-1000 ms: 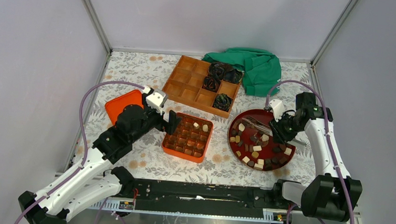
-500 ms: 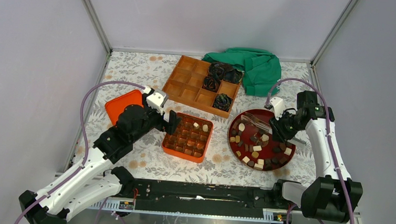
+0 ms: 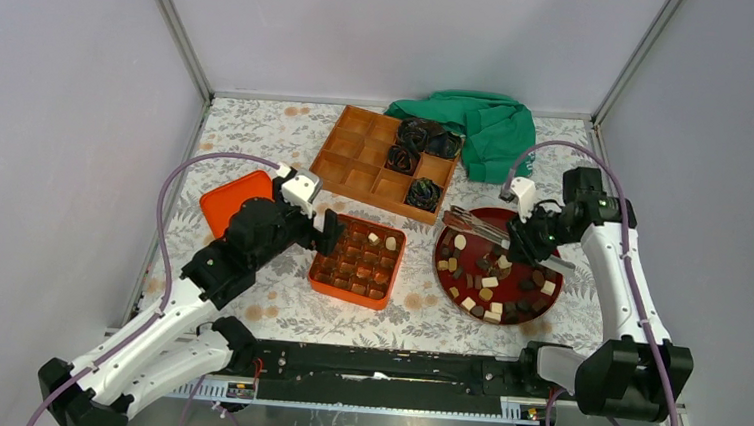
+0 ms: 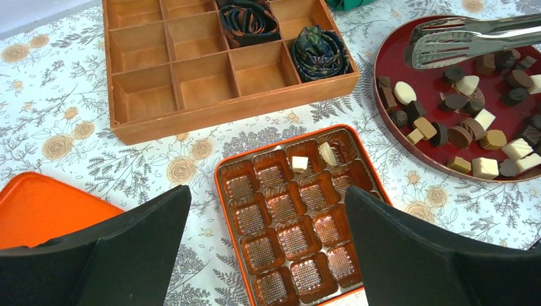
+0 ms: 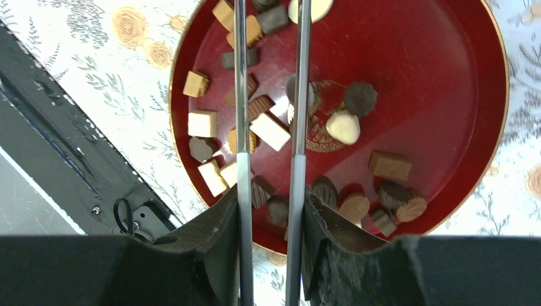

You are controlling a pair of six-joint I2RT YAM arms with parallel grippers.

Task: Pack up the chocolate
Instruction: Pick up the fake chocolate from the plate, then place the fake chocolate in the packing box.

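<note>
Right gripper clenches metal tongs over the red plate of chocolate. Left gripper gapes empty, hovering at 10 o'clock of the orange tray.

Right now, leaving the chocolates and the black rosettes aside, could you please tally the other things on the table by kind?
Wooden box: 1
Orange tray: 1
Orange lid: 1
Red plate: 1
Tongs: 1
Green cloth: 1
Total: 6
</note>
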